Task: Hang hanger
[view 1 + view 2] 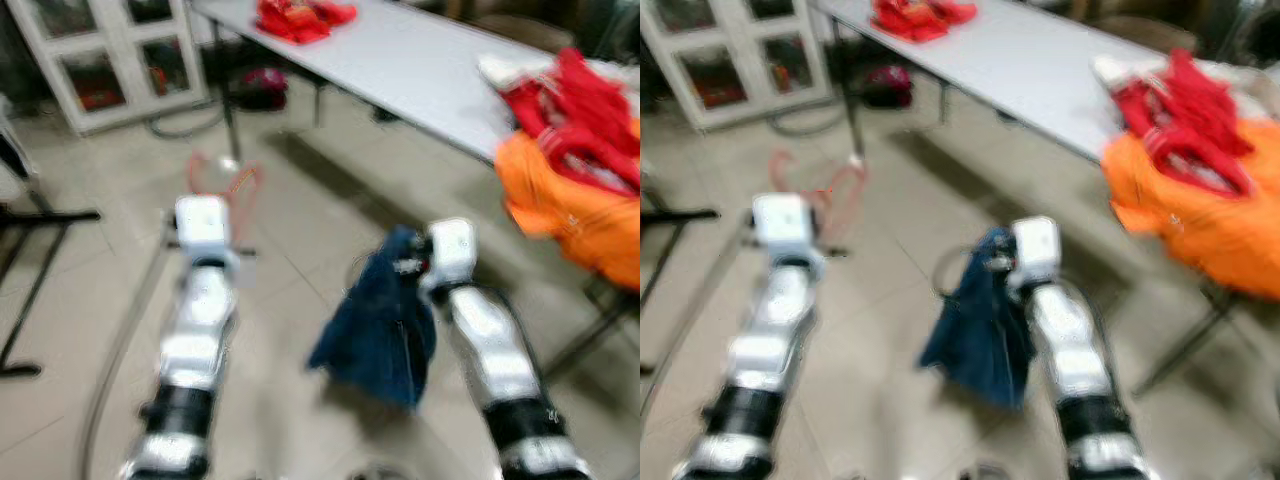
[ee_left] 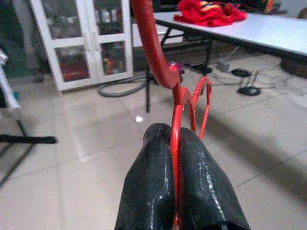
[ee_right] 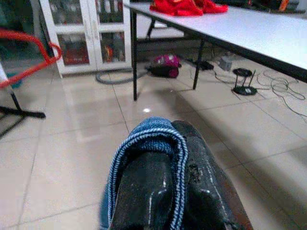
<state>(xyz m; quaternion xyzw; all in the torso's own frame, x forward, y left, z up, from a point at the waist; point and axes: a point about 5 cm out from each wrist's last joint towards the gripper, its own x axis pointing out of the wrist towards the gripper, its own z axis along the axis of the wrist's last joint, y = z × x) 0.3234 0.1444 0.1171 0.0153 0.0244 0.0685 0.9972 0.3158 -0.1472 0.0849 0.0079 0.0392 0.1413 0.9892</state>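
The robot stands on the tiled floor with both arms out in front, each carrying something. The left gripper (image 2: 178,182) has its 2 black fingers (image 2: 148,177) pinched tight on the thin rod of a red hanger (image 2: 154,43). From those fingers the hanger rises up and ahead, its long axis running roughly along the line of the gripper, with the thick curved part topmost and the notched wire loops spreading just beyond the fingertips. In the head views it shows only as a faint red outline just ahead of the left wrist (image 1: 225,180).

The right gripper (image 3: 175,167) is clamped on a fold of dark blue cloth (image 1: 380,320), its ribbed hem wrapped over 1 finger (image 3: 144,187); the rest hangs down below and to the inner side of that arm.

So the hanger lies entirely with the left arm, and the cloth with the right, the 2 loads near each other but apart. A white glass-door cabinet (image 2: 91,40) stands ahead of the left gripper, and a long white table (image 1: 420,60) with red clothes (image 1: 300,18) and an orange heap (image 1: 570,215) runs off ahead of the right arm. A dark stand foot (image 3: 21,114) shows low, beyond the hanger's side, but I cannot make out a rail. My guess is the left arm must do the hanging, hook end leading, once a rail comes within reach.
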